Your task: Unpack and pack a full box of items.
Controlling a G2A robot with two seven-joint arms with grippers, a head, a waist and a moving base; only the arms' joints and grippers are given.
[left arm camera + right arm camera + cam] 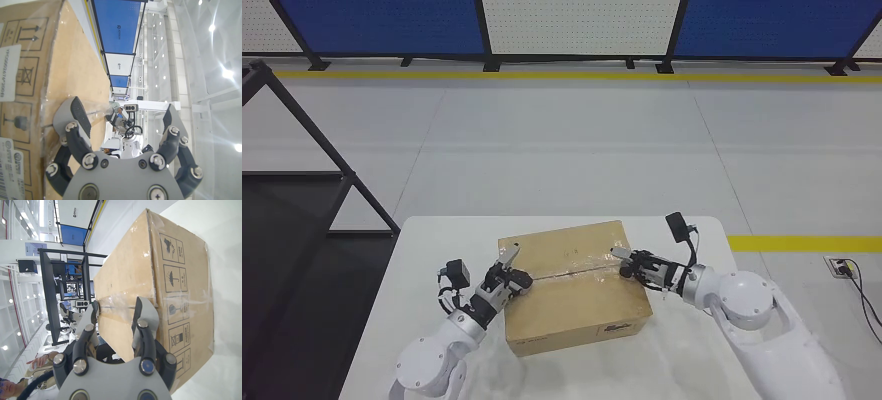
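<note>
The full box (pixel 577 300) looks stiff and heavy; the left gripper (pixel 513 274) and right gripper (pixel 626 262), both spread, sit at its slippery tape (pixel 572 268).

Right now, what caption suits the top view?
Left gripper and right gripper, both open, flank a taped cardboard box on a white table.

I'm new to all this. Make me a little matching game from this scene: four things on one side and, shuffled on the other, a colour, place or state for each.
Things:
1. cardboard box
2. clear tape
3. left gripper
4. table

Descriptions:
A. white
B. open, at the box's top edge
C. brown, flaps shut
D. running along the box's top seam

Pairs: 1-C, 2-D, 3-B, 4-A
</note>
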